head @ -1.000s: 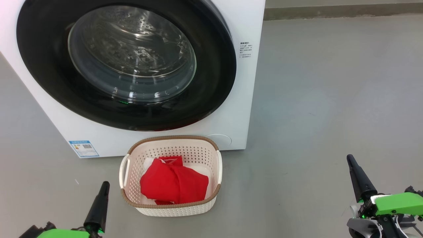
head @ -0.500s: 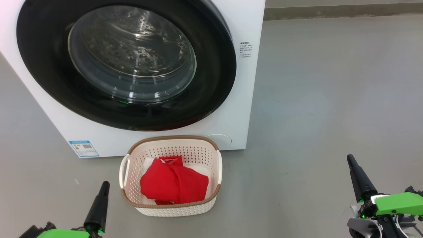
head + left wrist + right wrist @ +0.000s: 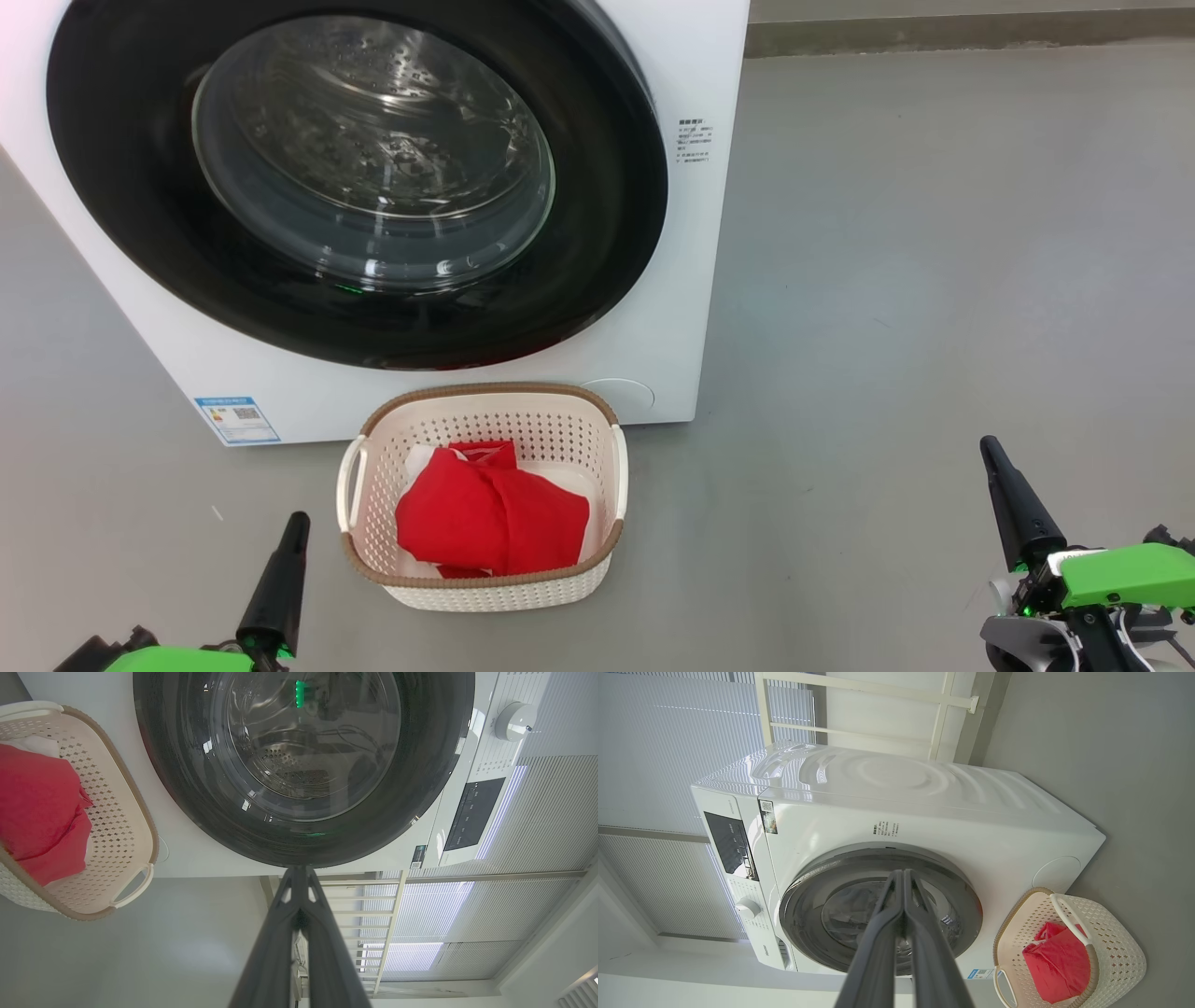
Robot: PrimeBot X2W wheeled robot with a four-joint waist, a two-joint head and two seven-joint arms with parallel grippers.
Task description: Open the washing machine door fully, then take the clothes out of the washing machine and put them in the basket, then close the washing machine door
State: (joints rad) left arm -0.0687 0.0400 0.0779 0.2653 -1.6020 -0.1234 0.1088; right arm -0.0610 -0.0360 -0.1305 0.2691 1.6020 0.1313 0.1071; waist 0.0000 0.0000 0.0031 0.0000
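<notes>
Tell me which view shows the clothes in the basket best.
Head view: it looks down into the basket, so the clothes show whole, red over white. The left wrist view cuts the clothes at its edge; in the right wrist view they sit small, partly behind a handle.

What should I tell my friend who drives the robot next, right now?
Left end effector: shut, empty, level at about door height, left of the basket.
Right end effector: shut, empty, off to the right over the floor.
The clothes lie in the basket, which stands in front of the washing machine.
The washing machine door looks closed against the front.
Done: door, clothes and closing all appear finished.
Left: nothing visible; maybe check the door is latched.
</notes>
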